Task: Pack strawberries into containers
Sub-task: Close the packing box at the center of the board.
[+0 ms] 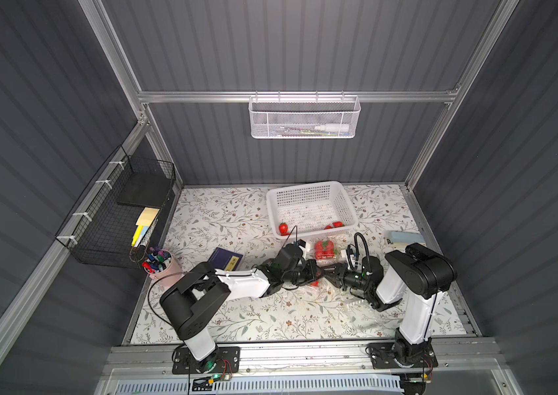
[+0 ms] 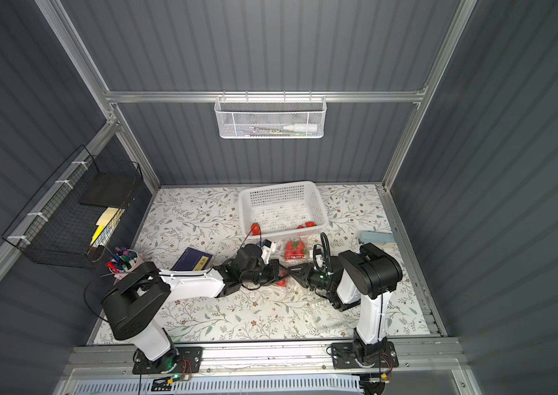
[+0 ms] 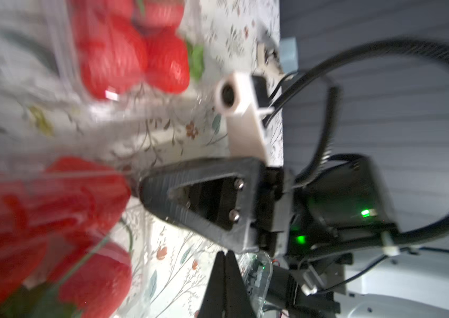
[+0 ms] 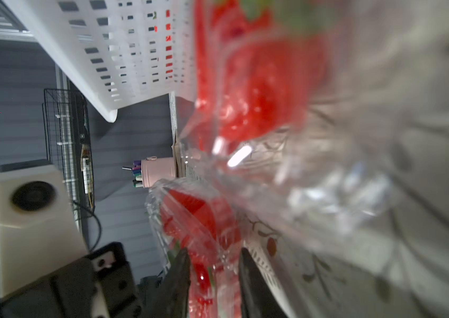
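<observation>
The packing is partly done. Read the table as a clock, with twelve at the back wall.

**Done and left to do**
- A white basket sits at twelve o'clock and is nearly empty.
- One strawberry lies in the basket's seven o'clock corner, and a small cluster lies at its five o'clock corner.
- Just in front of the basket, toward one o'clock from the table's middle, a full box of clear plastic is packed with red berries.
- At the middle, a second box holds berries and sits between the two arms, so this looks like the box now in hand.
- An empty box lies near the right arm at about four o'clock.
- By this reading, the basket's last berries must be packed and two boxes finished.

**What each view adds**
- Both top views show the layout, but the arms hide the fingertips where the left gripper meets the right gripper.
- The left wrist view, though blurred, shows the left gripper with its tips pressed together and no gap. I cannot tell whether a thin plastic edge is pinched between them.
- The right wrist view shows the right gripper with its fingers a narrow way apart and the second box between them. Whether they squeeze it or only straddle it, I cannot tell.
</observation>
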Controlling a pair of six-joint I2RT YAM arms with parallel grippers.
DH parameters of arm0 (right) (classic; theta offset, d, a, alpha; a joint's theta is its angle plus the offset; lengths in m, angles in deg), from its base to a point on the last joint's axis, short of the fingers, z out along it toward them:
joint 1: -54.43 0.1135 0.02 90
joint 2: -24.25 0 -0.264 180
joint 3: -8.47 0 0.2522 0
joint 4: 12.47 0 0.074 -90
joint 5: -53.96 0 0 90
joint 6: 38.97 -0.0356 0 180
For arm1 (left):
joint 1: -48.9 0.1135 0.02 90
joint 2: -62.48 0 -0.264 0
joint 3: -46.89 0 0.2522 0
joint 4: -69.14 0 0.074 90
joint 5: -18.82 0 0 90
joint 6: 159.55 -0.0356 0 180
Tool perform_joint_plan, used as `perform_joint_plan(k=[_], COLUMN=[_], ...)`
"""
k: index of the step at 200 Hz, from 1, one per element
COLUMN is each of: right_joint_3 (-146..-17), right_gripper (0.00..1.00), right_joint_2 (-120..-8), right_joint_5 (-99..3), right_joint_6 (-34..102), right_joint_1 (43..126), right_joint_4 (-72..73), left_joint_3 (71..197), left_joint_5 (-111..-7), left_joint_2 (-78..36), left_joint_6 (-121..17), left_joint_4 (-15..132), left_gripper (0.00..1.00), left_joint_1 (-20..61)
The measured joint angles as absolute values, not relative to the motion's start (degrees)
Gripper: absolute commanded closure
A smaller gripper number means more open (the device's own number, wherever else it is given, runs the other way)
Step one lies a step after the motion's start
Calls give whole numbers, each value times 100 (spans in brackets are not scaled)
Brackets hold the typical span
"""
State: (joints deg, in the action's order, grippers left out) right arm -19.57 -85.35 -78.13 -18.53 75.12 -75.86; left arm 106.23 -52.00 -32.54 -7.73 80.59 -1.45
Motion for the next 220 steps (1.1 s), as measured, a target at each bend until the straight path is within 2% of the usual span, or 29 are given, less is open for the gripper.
perform_joint_plan(k=[48, 95, 140, 180, 220], right_joint_3=[-1874, -1889, -2206, -2366, -2429], right_gripper=[59, 58, 48, 47, 47], right_joint_2=[-8002, -7034, -6177, -6302, -6758], right_joint_5=[-7784, -7636, -7397, -7288, -7327], right_joint_6=[-1748, -1427, -979, -797, -808], right_joint_1=[7516, 7538, 7755, 7862, 7875], right_joint_4=[-6871, -5529, -4178, -3721, -3916], left_joint_3=[10691, 10590, 10590, 10590, 10590], left_joint_5=[-5584, -5672, -5882, -6089, -6177], left_joint_2=[-3036, -3370, -3370, -3370, -3370], left_joint_6=[-1206, -1503, -1538, -1529, -1470], left_joint_4=[7583, 7388, 7353, 7331, 7331], left_gripper=[100, 100, 100, 100, 100], left_joint_1=[430, 458, 458, 430, 248])
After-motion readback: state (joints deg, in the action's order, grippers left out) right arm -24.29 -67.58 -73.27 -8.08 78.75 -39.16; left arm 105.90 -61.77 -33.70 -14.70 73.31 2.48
